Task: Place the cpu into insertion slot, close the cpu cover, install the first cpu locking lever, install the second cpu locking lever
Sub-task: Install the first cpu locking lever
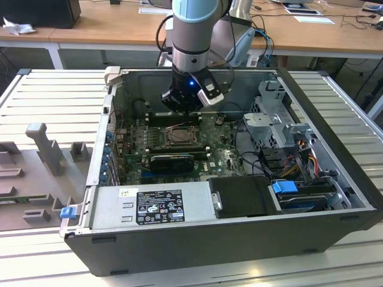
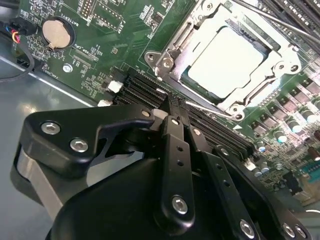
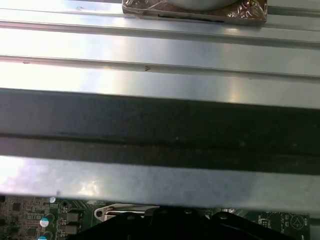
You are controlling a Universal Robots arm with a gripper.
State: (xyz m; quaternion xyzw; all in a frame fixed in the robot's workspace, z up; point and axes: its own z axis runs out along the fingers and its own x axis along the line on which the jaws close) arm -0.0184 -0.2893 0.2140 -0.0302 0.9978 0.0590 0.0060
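Observation:
The cpu (image 2: 225, 62), a pale silver square, lies in the insertion slot (image 2: 167, 60) on the green motherboard. The cpu cover (image 2: 250, 97), a thin silver frame, lies down around it. One thin wire lever (image 2: 212, 107) runs along the socket edge nearest my fingers. Another lever (image 2: 280, 24) crosses the far side. My gripper (image 2: 175, 106) is shut, its black fingers pressed together, with the tips just beside the near lever and the socket corner. In the exterior view the gripper (image 1: 182, 110) hangs low inside the case, just behind the insertion slot (image 1: 179, 136).
Long black RAM slots (image 2: 145, 90) lie between my fingers and the socket, and a coin battery (image 2: 56, 31) sits off to one side. In the exterior view the open case holds a power supply (image 1: 152, 206), a drive cage (image 1: 275, 119) and cables.

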